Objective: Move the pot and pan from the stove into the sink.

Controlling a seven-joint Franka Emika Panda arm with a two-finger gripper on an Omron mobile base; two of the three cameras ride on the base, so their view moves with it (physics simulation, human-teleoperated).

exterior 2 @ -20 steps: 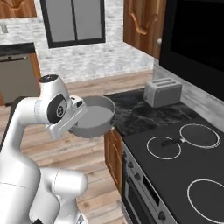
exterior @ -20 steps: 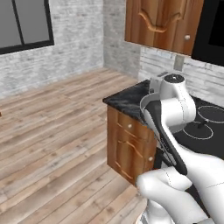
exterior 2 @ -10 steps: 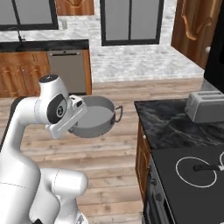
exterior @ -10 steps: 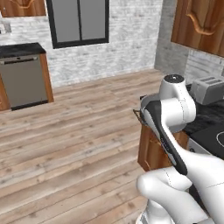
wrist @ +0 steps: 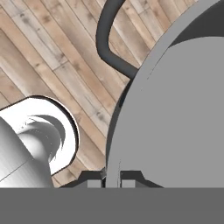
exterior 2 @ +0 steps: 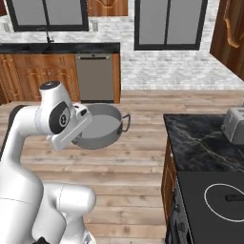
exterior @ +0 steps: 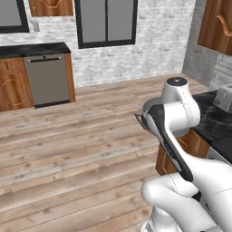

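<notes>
The grey pot (exterior 2: 102, 125) hangs in the air over the wood floor, left of the counter, tilted a little, with one loop handle (exterior 2: 126, 123) pointing right. In the hand view its rim (wrist: 114, 144) runs between the fingertips, and my gripper (wrist: 112, 178) is shut on that rim; a loop handle (wrist: 107, 43) arches above. The stove (exterior 2: 209, 195) lies at the lower right with a white burner ring (exterior 2: 224, 202). The pan is out of view. On the far black counter a thin faucet (exterior 2: 47, 34) marks the sink; its basins cannot be made out.
A steel toaster (exterior 2: 234, 125) stands on the black marble counter (exterior 2: 200, 138) beside the stove. A grey dishwasher (exterior 2: 97, 78) and wood cabinets (exterior 2: 28, 78) line the far wall. Wide wood floor (exterior: 68, 145) lies between me and that wall.
The whole picture has swung: the base has turned away from the stove toward the far wall. The pot stays held in the gripper, in the same place relative to the arm.
</notes>
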